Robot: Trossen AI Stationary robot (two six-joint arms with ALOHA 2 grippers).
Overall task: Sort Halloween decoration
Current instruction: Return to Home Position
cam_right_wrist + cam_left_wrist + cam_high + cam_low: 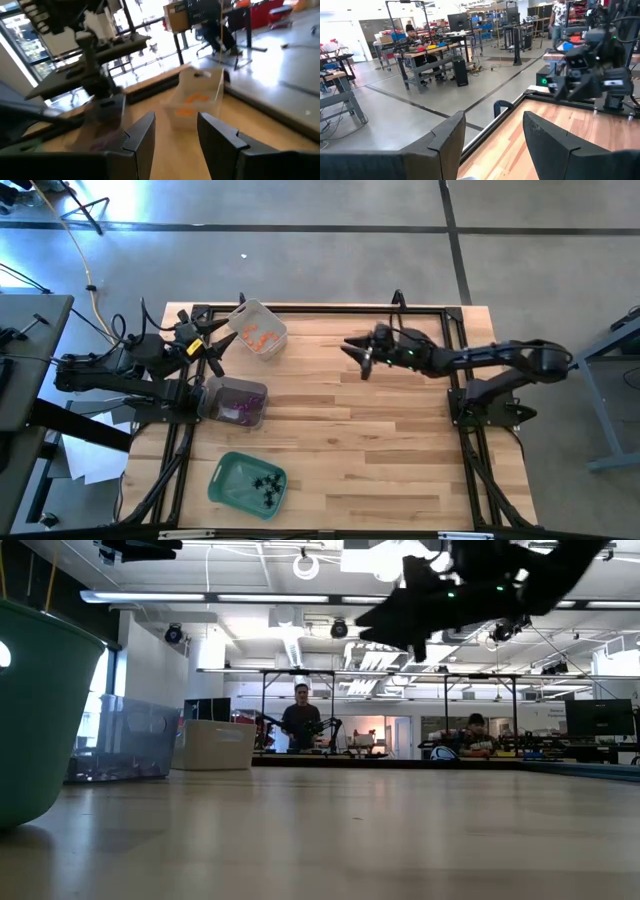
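Note:
The Halloween decoration lies sorted in trays along the table's left side. Orange trinkets [260,337] sit in a clear tray [262,313] at the far left, also seen in the right wrist view [192,104]. Purple ones [238,410] lie in a second clear tray [256,392]. Black spider-like ones [264,484] lie in a green tray [228,478] near the front. My left gripper [222,352] hovers open between the two clear trays, its fingers [447,142] holding nothing. My right gripper [354,356] stands open and empty above the table's far middle, pointing level toward the trays [175,135].
Bare wooden tabletop [380,450] spreads over the middle, right and near side. A black frame [330,308] edges the table. In the low view the green tray [40,720] stands close at the left. People sit at benches in the room beyond [303,720].

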